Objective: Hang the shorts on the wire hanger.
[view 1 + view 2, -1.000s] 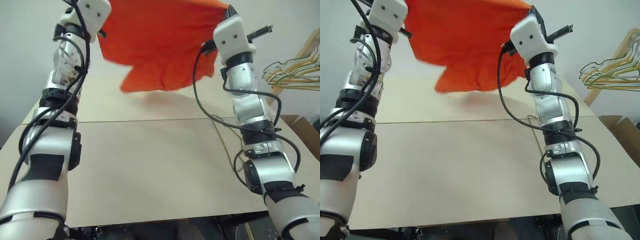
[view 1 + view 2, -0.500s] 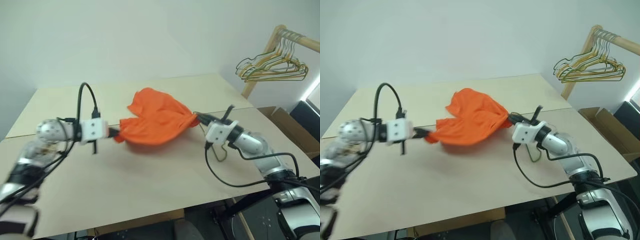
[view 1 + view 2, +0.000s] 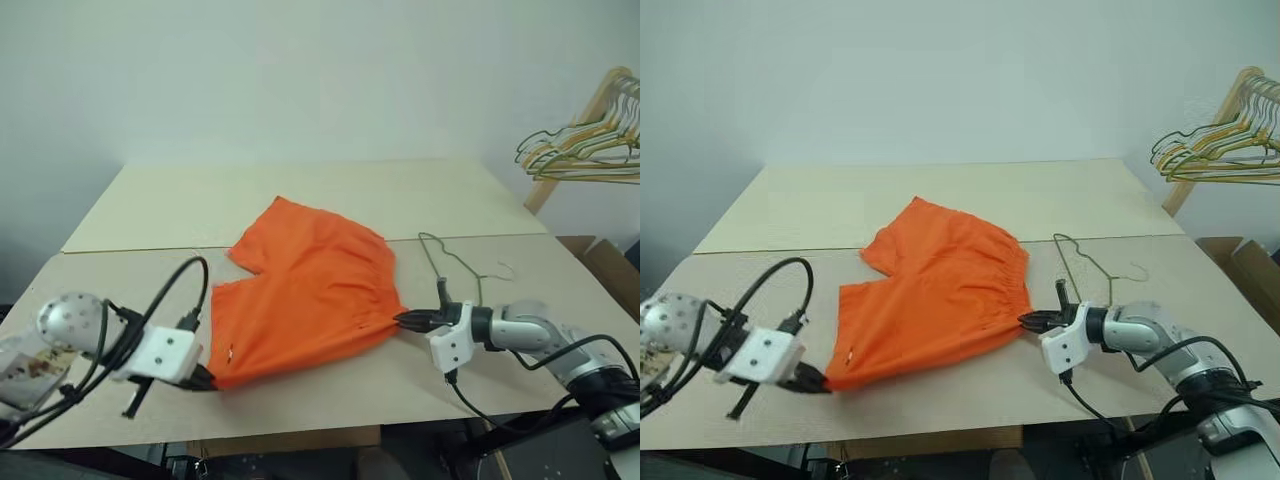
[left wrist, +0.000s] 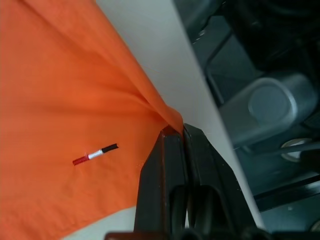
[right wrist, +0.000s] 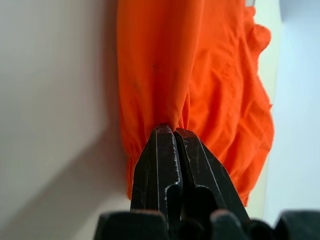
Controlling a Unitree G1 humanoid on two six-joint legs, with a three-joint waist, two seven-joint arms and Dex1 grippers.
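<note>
We read no brand or lettering anywhere; the one mark we find is a tiny tag (image 4: 95, 153) on the shorts (image 3: 305, 295), white at its middle with a red end and a black end, and if it carries print we cannot make it out; it lies on the cloth just beside the left hand (image 3: 204, 379).

The shorts are thin bright orange fabric, spread nearly flat on the tabletop (image 3: 300, 200) between our two hands, with soft creases running across them; the gathered elastic waistband puckers along the edge nearest the right hand (image 3: 402, 321), and the two legs fan out away from it.

Our left hand is closed tight on a corner of the orange cloth, its two black fingers (image 4: 165, 165) pressed together with the fabric pulled to a point between them; our right hand is likewise clamped, its dark fingers (image 5: 162, 150) pinching a fold of the shorts at the waistband end.

The wire hanger (image 3: 452, 262) is a thin dull wire bent into a triangle with a small hook; it lies flat on the pale, smooth, matt tabletop just beyond the right hand and beside the waistband, apparently clear of the cloth.

Further off past the right hand, a bunch of green and yellow hangers (image 3: 580, 155) hangs from a wooden rail.
</note>
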